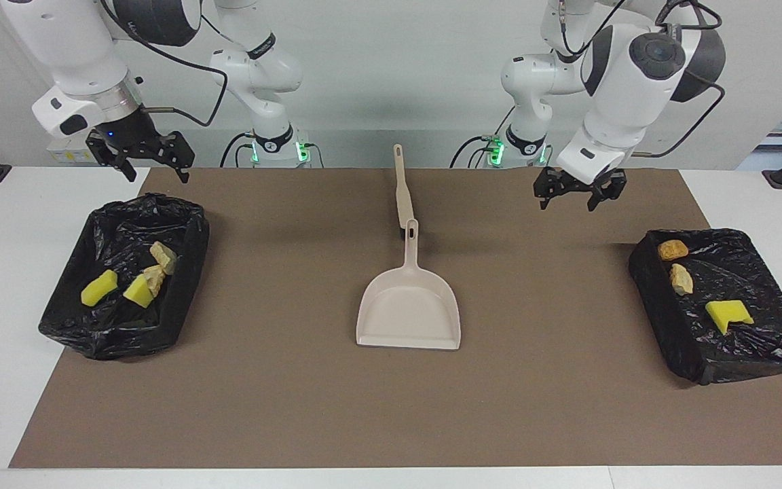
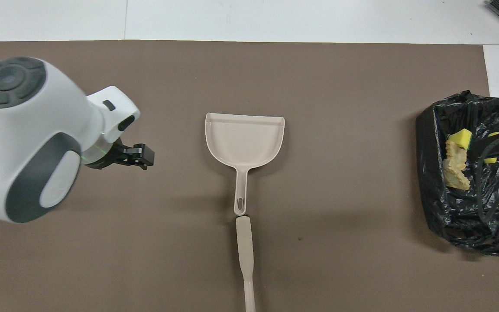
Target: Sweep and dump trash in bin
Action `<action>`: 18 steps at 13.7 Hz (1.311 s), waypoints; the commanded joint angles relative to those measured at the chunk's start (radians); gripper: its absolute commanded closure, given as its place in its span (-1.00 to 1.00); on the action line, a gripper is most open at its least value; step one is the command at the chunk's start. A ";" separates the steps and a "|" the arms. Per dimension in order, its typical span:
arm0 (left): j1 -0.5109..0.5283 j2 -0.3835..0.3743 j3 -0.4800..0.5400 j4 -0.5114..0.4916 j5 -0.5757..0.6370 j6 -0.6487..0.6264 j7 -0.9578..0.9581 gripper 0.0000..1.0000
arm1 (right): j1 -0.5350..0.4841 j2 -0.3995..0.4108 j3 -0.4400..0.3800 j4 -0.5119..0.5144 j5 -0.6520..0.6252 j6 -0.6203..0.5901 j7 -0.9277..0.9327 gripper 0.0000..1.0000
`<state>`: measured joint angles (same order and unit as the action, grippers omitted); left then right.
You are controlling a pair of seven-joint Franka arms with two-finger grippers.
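In the middle of the brown mat (image 1: pixel 296 407) lies the beige dustpan (image 1: pixel 410 312), its handle touching a brush (image 1: pixel 401 187) nearer the robots. All 7 pieces of trash sit in 2 black-lined bins: 4 (image 1: pixel 136 278) in the bin (image 1: pixel 123 299) at the right arm's end, 3 (image 1: pixel 696 285) in the bin (image 1: pixel 723 305) at the left arm's end. The left gripper (image 1: pixel 578 195) hangs over the mat between the dustpan and the left arm's bin, the right gripper over the right arm's bin, both wide and holding nothing.

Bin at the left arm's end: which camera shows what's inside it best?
The facing view. The bin lies uncovered there, showing two brown pieces and a yellow sponge chunk. In the overhead view the left arm covers that end and the bin is not visible.
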<state>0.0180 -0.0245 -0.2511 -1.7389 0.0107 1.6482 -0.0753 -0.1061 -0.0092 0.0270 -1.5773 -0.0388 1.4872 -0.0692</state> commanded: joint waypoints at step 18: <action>0.037 0.011 0.052 0.226 0.006 -0.180 0.232 -1.00 | 0.114 0.020 -0.116 0.062 0.039 0.001 -0.003 -1.00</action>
<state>0.0595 -0.0409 -0.2014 -1.5676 0.0109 1.5095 0.1404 0.0116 0.0007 -0.0871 -1.5304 -0.0182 1.4809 -0.0712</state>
